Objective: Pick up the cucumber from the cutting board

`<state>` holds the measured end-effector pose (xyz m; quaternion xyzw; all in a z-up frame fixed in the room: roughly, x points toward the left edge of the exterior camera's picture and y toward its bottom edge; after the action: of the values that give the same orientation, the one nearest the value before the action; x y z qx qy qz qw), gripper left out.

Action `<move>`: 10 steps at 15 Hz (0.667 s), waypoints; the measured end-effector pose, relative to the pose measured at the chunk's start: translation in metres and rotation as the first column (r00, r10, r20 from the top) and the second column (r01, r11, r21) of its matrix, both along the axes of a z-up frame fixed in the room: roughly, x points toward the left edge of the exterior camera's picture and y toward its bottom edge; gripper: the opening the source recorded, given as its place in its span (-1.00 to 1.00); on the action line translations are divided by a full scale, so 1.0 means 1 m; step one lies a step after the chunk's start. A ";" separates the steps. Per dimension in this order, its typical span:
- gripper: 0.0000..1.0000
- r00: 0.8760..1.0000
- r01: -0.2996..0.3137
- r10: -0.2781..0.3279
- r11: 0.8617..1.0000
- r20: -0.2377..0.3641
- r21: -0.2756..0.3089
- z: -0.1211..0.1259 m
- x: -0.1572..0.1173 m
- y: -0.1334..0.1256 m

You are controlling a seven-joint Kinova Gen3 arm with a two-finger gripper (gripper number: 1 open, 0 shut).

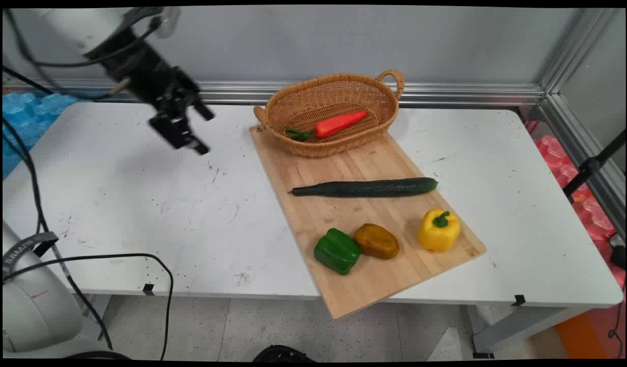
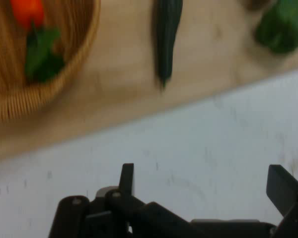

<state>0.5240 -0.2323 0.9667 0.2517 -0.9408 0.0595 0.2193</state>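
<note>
We see the end effector [image 1: 197,128] in the upper left of the frame, spread wide and empty above the white worktop [image 1: 140,204]. Right of it, a wooden board [image 1: 374,275] carries a basket [image 1: 303,102] with a carrot [image 1: 339,124], and a cucumber [image 1: 367,187].

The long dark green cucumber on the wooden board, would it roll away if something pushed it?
Probably. The long dark green cucumber looks round and lies flat on the smooth wooden cutting board, so a sideways push would likely roll it. It lies straight, so it seems stiff rather than floppy. Its tapered end might make it curve as it rolls.
</note>
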 end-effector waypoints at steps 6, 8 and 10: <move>1.00 0.995 -0.006 0.001 0.999 -0.097 -0.047 -0.002 -0.064 -0.039; 1.00 0.993 -0.004 -0.003 0.998 -0.116 -0.061 -0.008 -0.086 -0.052; 1.00 0.992 0.002 -0.011 0.997 -0.126 -0.073 -0.016 -0.106 -0.065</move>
<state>0.4176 -0.2971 0.9508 0.2439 -0.9229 0.0769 0.2877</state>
